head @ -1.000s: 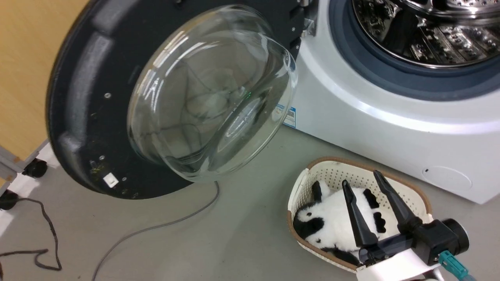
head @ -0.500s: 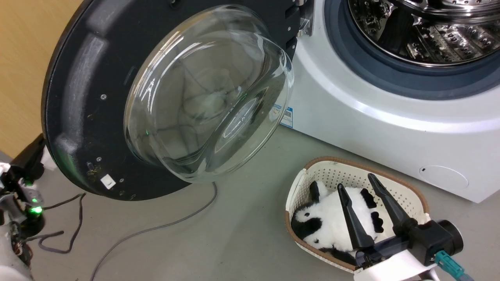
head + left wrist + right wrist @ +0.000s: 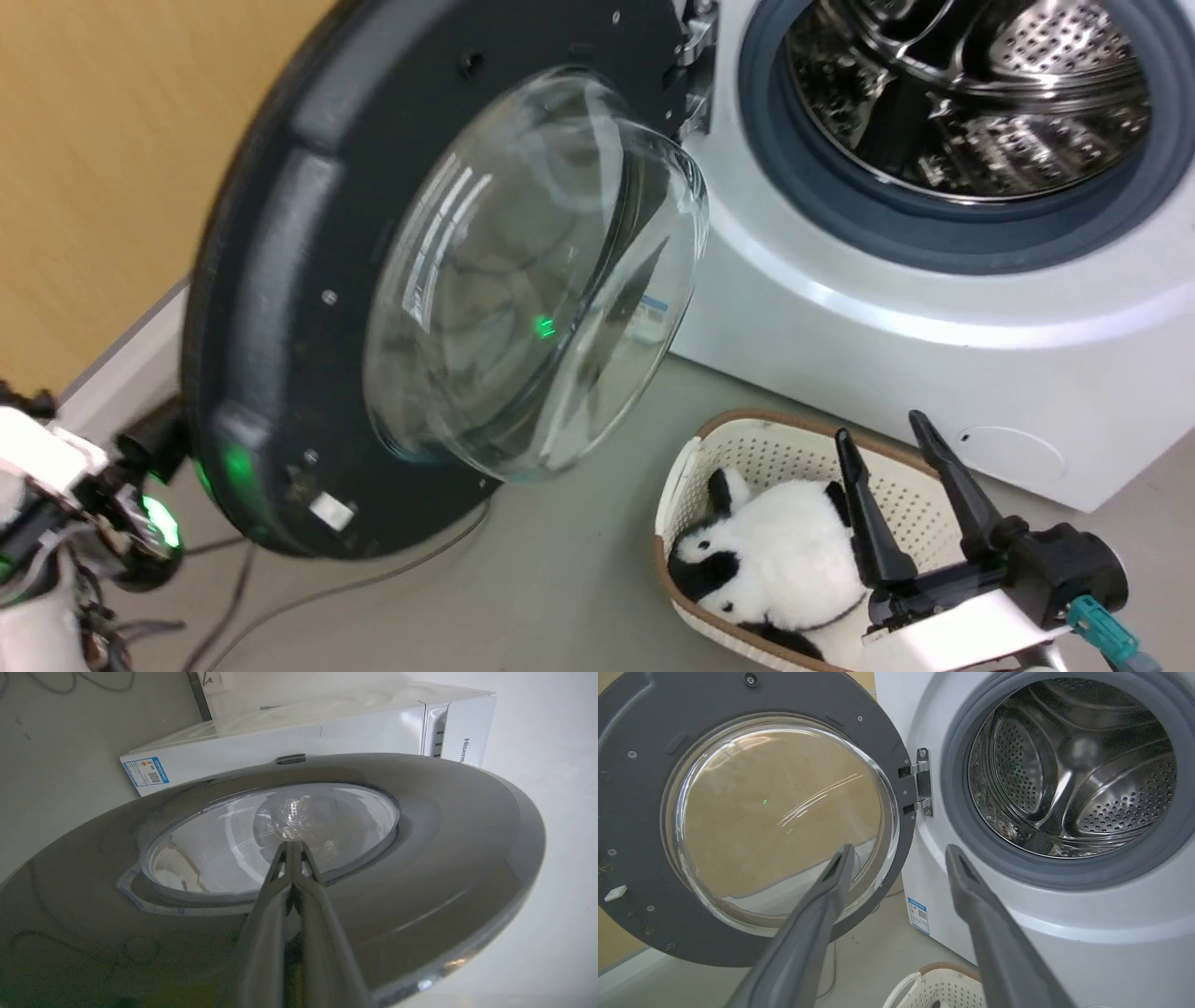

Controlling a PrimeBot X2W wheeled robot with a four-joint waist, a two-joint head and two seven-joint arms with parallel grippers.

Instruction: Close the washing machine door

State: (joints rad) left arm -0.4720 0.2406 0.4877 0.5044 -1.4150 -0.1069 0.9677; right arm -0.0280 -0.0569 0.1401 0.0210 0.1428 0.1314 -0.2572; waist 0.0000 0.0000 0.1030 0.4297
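Now the washing machine door (image 3: 280, 280) is hanging open beside the washing machine (image 3: 840, 317); left gripper (image 3: 293, 843), fingers pressed together, is pointing at its outer face; right gripper (image 3: 878, 426) is hovering, fingers spread.

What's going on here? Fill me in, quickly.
The robot is working on closing the washing machine door, which stands wide open, leaving the steel drum exposed. Its left gripper, fingers shut together, is at the door's glossy outer face, over the glass window, apparently placed to push; contact cannot be confirmed. The right gripper hangs open over a white basket that holds a panda plush.
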